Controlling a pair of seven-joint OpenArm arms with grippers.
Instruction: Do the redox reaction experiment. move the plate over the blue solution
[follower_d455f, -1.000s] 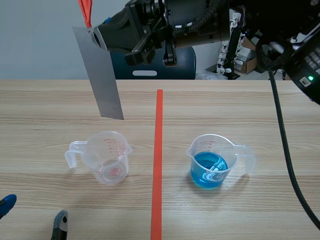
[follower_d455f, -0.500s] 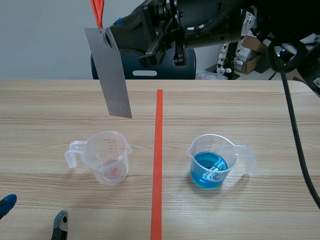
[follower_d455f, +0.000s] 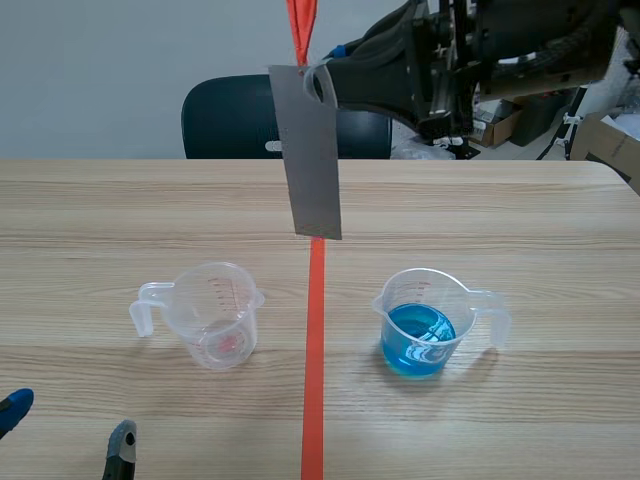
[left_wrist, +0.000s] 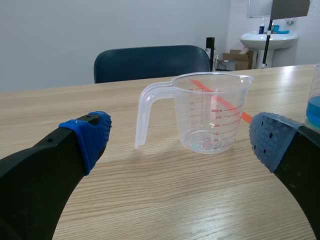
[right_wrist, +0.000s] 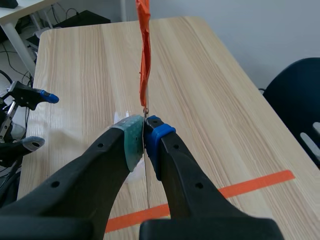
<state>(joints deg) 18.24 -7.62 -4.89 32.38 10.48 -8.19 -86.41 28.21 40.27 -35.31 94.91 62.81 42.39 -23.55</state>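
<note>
A grey metal plate (follower_d455f: 309, 151) hangs above the orange tape line, held by its top edge in my right gripper (follower_d455f: 322, 82), which comes in high from the right. In the right wrist view that gripper (right_wrist: 144, 139) is shut on the thin plate edge (right_wrist: 147, 192), and an orange ribbon (right_wrist: 144, 55) rises from it. The beaker of blue solution (follower_d455f: 421, 325) stands right of the tape line, lower and to the right of the plate. An empty clear beaker (follower_d455f: 213, 313) stands left of the line. My left gripper (left_wrist: 180, 137) rests open, low, facing the empty beaker (left_wrist: 208, 118).
The orange tape line (follower_d455f: 315, 340) runs down the middle of the wooden table. A dark chair (follower_d455f: 240, 118) stands behind the far edge. The left gripper's fingertips (follower_d455f: 118, 447) show at the table's near left corner.
My right arm has carried the plate to the right, from above the empty beaker to over the tape line. The left gripper and both beakers have not moved.
</note>
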